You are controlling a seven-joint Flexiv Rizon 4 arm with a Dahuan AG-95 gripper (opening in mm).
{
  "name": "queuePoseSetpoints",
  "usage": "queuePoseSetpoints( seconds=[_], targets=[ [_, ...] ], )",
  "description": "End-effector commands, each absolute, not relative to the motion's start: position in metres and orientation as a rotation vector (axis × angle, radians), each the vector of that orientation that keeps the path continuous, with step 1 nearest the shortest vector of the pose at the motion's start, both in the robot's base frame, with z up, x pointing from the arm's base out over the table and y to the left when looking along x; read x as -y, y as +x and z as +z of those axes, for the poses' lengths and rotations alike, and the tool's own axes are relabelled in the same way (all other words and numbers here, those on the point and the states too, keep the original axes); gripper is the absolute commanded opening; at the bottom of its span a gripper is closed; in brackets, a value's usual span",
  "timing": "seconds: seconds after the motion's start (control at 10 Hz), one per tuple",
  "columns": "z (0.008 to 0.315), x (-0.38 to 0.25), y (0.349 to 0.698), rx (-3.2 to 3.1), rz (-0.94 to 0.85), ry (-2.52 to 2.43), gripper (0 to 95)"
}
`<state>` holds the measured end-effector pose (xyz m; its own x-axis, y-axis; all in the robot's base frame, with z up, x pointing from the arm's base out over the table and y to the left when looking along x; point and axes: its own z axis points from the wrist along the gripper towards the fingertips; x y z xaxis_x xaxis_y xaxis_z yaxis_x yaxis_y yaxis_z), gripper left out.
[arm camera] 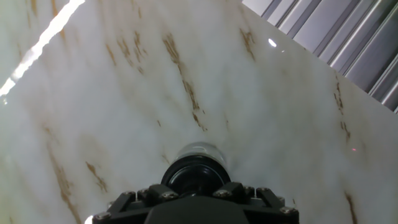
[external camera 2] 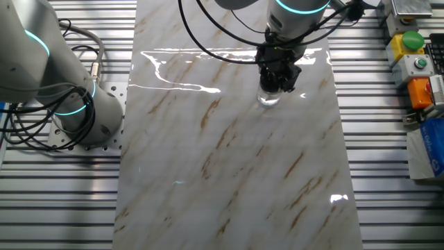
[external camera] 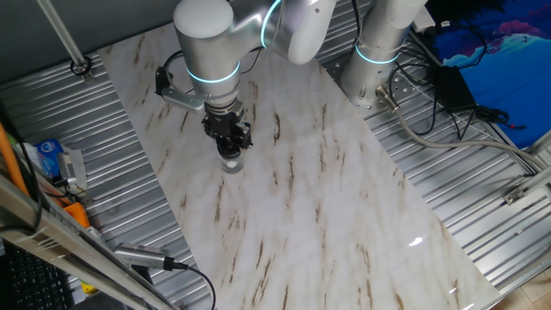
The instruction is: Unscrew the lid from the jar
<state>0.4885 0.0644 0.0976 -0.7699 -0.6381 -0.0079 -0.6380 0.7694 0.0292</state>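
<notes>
The small clear jar (external camera: 231, 162) stands upright on the marble tabletop, left of the middle; it also shows in the other fixed view (external camera 2: 268, 98) and in the hand view (arm camera: 200, 151). Its glossy black lid (arm camera: 194, 174) is on top of the jar. My gripper (external camera: 230, 142) comes straight down onto it, also seen in the other fixed view (external camera 2: 278, 78). In the hand view my gripper (arm camera: 196, 191) has its two fingers against opposite sides of the lid, shut on it. In both fixed views the fingers hide part of the lid.
The marble slab (external camera: 327, 215) lies on a ribbed metal table. My own arm's base (external camera: 379, 52) with cables stands at the slab's right side. Boxes and tools (external camera: 56, 164) lie off the left edge, and a button box (external camera 2: 413, 52) at the same edge.
</notes>
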Motion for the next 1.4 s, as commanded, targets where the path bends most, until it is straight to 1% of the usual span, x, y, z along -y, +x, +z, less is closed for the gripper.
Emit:
queuePoseSetpoints(
  seconds=[0.1, 1.4],
  targets=[
    [0.0963, -0.0639, 0.4884, 2.941, -0.046, 1.096, 0.0],
    [0.0963, -0.0639, 0.4884, 2.806, -0.03, 1.399, 0.0]
  ],
)
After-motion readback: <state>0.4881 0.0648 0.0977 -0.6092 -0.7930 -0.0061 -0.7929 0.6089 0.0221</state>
